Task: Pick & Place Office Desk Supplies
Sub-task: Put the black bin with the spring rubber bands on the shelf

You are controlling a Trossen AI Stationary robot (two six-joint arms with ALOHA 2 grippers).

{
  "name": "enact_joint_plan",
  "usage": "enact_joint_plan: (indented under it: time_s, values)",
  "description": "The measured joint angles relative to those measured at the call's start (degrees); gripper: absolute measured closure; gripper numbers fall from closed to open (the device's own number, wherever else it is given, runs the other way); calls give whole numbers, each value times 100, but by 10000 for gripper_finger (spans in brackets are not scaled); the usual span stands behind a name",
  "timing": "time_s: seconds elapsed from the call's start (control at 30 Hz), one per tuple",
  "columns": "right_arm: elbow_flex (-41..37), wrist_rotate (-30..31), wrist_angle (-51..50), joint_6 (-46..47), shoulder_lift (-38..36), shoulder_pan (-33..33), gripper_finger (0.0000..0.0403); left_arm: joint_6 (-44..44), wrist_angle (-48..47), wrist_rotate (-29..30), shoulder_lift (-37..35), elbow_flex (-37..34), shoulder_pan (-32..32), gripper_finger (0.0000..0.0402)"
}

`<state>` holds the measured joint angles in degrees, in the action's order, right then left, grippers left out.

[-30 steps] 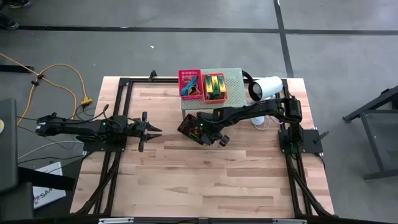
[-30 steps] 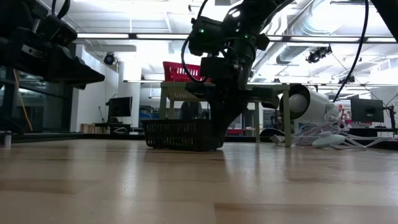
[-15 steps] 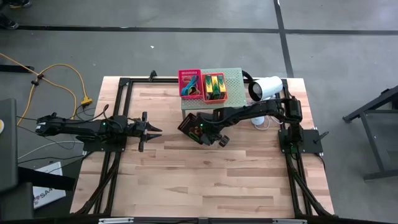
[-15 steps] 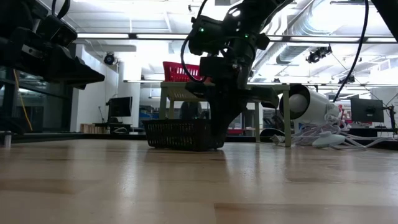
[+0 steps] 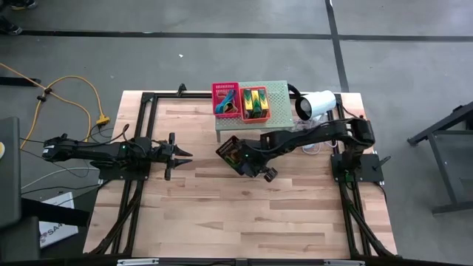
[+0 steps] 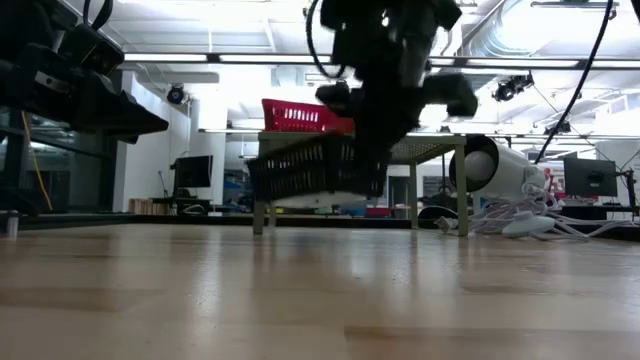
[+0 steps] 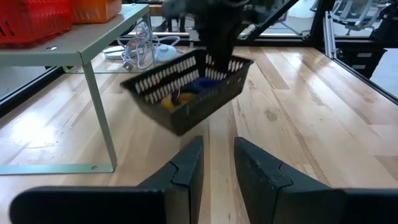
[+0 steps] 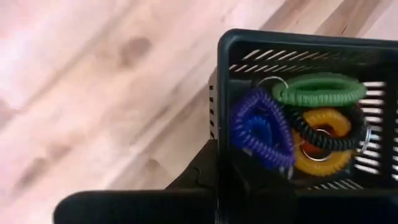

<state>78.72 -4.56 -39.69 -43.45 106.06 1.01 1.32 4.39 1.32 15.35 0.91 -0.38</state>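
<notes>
A black slotted basket [image 6: 315,170] hangs above the table in front of the pale-green shelf [image 5: 279,91], with my right gripper [image 5: 246,159] shut on it. Inside lie coiled loops: blue [image 8: 261,134], green [image 8: 318,91], yellow-orange [image 8: 323,152] and a black one. On the shelf stand a red basket [image 5: 225,98] and an orange basket [image 5: 256,103] with yellow-and-green pieces. My left gripper [image 7: 217,155] waits open, level, at the table's left side, pointing toward the black basket [image 7: 186,93]. My right gripper holds the black basket by one side wall, near a corner [image 8: 217,143]. One finger [image 8: 196,177] shows outside that wall; the other shows inside the basket. The fingers come from above, slanting down. The basket hangs clear of the table, tilted.
A white cylindrical lamp [image 5: 316,104] and its pale cables [image 6: 520,222] lie at the far right beside the shelf. The shelf's legs [image 6: 412,200] stand just behind the lifted basket. Bare wood [image 5: 244,214] stretches over the table's near half.
My right gripper has risen with the black basket, which stood on the table and now hangs clear of it, tipped. The gripper has also rolled a little and shifted slightly toward the table's right and near edges.
</notes>
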Motion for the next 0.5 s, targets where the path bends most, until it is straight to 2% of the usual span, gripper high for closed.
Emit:
enact_joint_plan:
  time_s: [0.3,0.5]
  values:
    - [17,22,-379,1198,-867,549,399,0,63,7,24,-2,-2,318]
    - [17,443,-889,2109,-1213,1053,399,4,155,9,56,-1,0,318]
